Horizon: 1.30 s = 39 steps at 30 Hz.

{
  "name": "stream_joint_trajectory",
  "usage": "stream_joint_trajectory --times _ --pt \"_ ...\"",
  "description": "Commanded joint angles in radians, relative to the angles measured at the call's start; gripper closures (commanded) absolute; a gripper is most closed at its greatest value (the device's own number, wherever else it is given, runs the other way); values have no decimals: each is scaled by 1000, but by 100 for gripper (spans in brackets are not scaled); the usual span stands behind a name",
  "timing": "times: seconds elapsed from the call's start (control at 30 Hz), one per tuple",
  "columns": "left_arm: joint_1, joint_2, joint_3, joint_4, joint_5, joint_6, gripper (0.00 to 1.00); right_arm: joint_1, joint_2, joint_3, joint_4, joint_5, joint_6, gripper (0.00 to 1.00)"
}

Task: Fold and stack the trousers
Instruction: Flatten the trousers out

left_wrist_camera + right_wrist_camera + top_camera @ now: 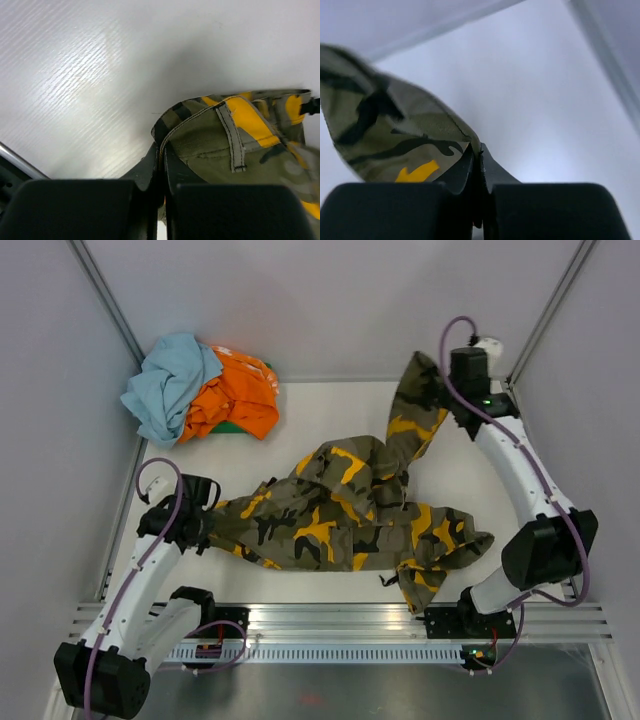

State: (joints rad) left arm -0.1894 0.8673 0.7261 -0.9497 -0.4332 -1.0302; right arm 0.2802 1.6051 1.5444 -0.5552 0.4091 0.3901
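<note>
left gripper (161,157): clamped on trousers (340,510) waistband, near left
right gripper (479,152): pinching leg hem, far right
why: likely to pull the crumpled cloth flat for folding

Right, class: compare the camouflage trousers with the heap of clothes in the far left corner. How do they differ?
Colour: the trousers are olive, black and yellow camouflage; the heap is light blue and orange. Pose: the trousers sprawl across the table; the heap is bunched in one corner. State: the left fingers and right fingers pinch the trousers; nothing touches the heap. Both are rumpled, unfolded cloth.
</note>
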Motion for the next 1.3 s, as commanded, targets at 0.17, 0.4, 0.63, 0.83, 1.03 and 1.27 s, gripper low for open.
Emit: stream_joint_trajectory --times 0.17,0.4,0.63,0.83,1.03,1.27 --pt "15 -30 2 -102 -91 -77 98 -168 36 -27 -31 -44 -77 72" --pt "15 -102 48 -75 52 25 45 -171 23 -104 -67 -61 -16 43" --pt "15 22 361 130 148 336 0 -171 -99 -101 -75 -313 -105 10" --pt "19 345 377 339 316 527 1 -170 -166 -277 -8 -290 -97 8" --pt "25 583 319 466 344 512 4 -170 -169 -431 -20 -158 -25 8" --pt "64 696 279 555 251 501 11 -171 -177 -497 40 -181 6 8"
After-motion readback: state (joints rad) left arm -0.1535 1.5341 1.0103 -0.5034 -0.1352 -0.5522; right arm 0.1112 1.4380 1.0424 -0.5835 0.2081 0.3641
